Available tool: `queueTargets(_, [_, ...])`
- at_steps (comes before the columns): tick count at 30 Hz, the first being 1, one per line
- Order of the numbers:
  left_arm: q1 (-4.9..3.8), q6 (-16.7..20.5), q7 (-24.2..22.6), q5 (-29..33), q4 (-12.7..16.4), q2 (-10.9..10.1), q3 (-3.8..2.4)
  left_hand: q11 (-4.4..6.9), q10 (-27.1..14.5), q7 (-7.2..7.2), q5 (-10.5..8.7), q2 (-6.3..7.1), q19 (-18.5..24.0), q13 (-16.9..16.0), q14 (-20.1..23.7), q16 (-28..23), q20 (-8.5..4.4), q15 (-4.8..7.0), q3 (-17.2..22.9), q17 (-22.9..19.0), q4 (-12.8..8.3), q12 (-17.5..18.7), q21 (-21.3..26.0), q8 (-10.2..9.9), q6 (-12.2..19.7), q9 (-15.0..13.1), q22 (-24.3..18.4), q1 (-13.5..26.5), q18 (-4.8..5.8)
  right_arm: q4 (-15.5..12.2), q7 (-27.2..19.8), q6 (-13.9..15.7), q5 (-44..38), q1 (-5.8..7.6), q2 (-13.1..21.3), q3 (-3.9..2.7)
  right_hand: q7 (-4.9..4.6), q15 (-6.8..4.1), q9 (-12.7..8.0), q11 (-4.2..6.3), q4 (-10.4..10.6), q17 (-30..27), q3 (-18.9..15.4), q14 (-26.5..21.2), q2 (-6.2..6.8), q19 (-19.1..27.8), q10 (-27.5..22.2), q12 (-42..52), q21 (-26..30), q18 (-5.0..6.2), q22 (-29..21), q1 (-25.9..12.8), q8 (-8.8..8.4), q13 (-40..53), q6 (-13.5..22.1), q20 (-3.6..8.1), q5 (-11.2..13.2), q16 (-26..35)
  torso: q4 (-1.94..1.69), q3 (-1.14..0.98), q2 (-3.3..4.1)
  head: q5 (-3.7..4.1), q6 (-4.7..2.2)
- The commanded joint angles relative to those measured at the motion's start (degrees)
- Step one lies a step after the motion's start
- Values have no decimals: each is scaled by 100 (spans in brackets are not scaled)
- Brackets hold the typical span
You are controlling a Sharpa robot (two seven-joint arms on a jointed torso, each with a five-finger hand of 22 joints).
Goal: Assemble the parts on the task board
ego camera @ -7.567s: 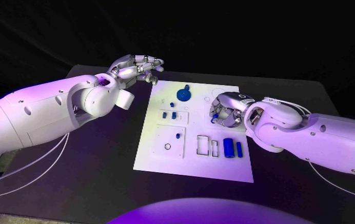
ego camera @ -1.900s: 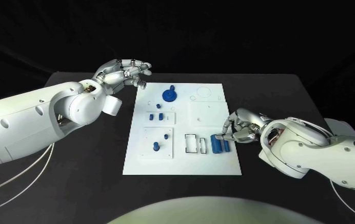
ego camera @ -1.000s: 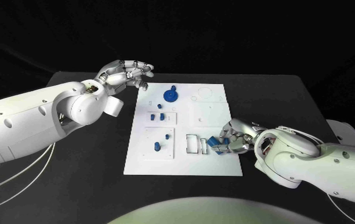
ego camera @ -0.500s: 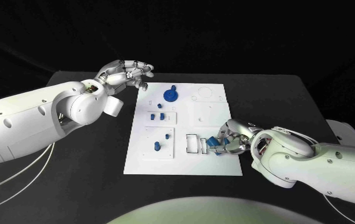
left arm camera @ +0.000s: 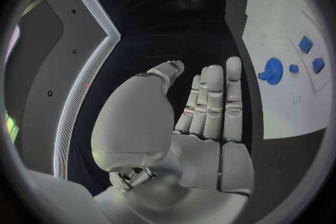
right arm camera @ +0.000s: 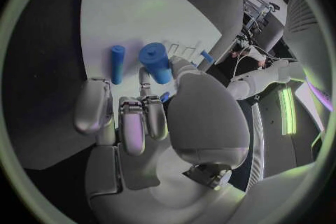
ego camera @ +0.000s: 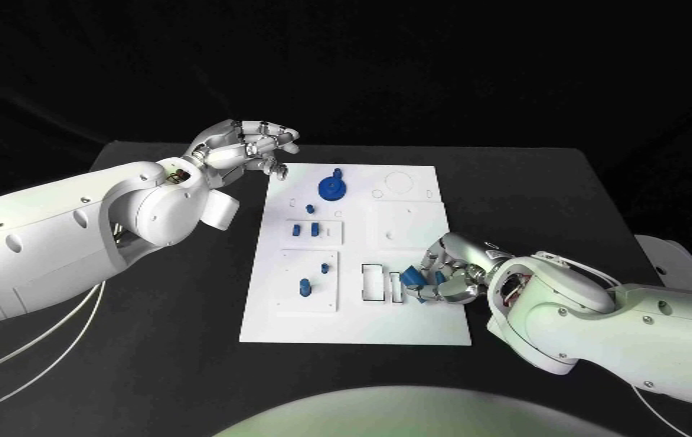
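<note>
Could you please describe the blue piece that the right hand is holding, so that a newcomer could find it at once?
Start at the white task board in the middle of the black table and go to its near right part, where the right hand rests. The piece is the thick blue cylinder held in its fingers; the thin blue rod beside it lies free on the board.

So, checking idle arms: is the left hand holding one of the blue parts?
No, the left hand shows flat, straight fingers with nothing in them, beside the task board.
</note>
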State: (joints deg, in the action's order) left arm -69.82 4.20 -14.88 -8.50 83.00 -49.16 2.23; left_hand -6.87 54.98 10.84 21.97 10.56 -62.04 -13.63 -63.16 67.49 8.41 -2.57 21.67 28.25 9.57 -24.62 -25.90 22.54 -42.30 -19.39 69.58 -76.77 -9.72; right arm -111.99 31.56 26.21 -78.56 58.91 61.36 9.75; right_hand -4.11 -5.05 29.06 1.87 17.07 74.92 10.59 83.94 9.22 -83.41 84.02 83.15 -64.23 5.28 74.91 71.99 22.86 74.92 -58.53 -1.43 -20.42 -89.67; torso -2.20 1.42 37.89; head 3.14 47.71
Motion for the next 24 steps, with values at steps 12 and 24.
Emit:
queueTargets(12, [-3,-130,-19,-26,0,36,-4,0,-78,0,-7,38,-23,14,65,36,17,-9,-47,-7,23,-48,27,43,64,-3,-12,58,-59,-100,-2,129,1103,136,-147,-11,217,-47,114,33,-42,1474,200,599,-61,17,236,-26,94,-33,617,-6,14,773,-244,62,-51,-24,-10,8,7,40,-1])
queueTargets(24, [-2,-195,-86,-13,-9,52,-4,-4,-101,5,21,50,-17,12,70,49,25,-17,-112,-9,90,-77,33,70,94,1,-22,155,-60,41,35,162,1118,138,-542,-19,204,-37,124,21,-33,1454,269,595,-32,30,228,-53,150,-25,610,-210,-19,760,-270,56,-11,-18,-22,7,8,35,18])
